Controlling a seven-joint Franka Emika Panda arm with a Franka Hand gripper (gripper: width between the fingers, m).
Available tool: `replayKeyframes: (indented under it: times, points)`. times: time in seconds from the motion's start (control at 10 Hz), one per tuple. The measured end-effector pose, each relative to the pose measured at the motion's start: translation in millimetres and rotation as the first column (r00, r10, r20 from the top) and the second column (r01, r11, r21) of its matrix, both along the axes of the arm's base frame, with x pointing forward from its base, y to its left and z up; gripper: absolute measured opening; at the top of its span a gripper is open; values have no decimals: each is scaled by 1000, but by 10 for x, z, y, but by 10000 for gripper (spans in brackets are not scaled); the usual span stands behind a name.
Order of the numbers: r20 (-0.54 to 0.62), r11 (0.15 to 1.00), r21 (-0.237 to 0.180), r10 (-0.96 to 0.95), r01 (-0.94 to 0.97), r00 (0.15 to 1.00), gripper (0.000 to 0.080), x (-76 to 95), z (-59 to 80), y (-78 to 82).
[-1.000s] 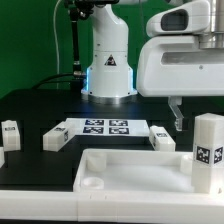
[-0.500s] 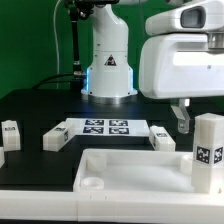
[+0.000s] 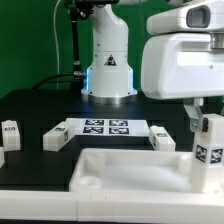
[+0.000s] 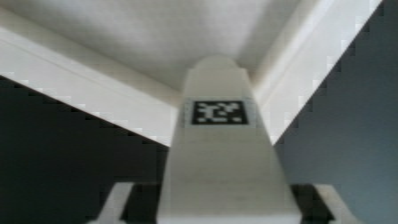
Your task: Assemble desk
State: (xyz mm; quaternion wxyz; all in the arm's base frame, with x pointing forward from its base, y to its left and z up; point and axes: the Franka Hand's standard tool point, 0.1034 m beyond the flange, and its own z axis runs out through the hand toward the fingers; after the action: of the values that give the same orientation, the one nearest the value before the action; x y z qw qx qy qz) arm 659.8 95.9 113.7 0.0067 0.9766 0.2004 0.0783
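The white desk tabletop (image 3: pixel 130 165) lies rim-up at the front of the table. A white square leg (image 3: pixel 208 150) with a black-and-white tag stands upright at its end on the exterior view's right. My gripper (image 3: pixel 203 125) has come down over the top of that leg, and one finger (image 3: pixel 190 119) shows against its side. In the wrist view the leg (image 4: pixel 222 150) runs down into a corner of the tabletop (image 4: pixel 143 40). It fills the space between my gripper's (image 4: pixel 226 205) two fingers, which close on its sides.
Three loose white legs lie on the black table: one (image 3: pixel 55 138) left of the marker board (image 3: pixel 100 127), one (image 3: pixel 162 138) right of it, one (image 3: pixel 10 130) at the exterior view's left edge. The robot's base (image 3: pixel 107 65) stands behind.
My gripper has turned in place over the upright leg. Its fingers have closed in from wide open. Tabletop has shifted slightly to the exterior view's left; loose legs have not moved.
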Motion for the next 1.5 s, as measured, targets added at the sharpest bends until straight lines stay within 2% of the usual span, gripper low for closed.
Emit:
replayKeyframes:
  times: [0.3,0.5,0.7,0.8,1.1,1.4,1.5]
  points:
    - [-1,999,8,-53,53,999,289,0,0,-2]
    - [-15,959,49,-279,280,960,289,-4,-2,11]
    - [-38,867,83,-490,491,871,290,-5,-3,4]
    - [-49,818,94,-566,568,823,290,-7,-6,0]
    - [-96,574,125,-805,809,585,290,-13,-12,-7]
    - [-133,342,134,-924,930,359,290,-10,-8,-22]
    - [-144,293,136,-939,946,311,290,-11,-9,-17]
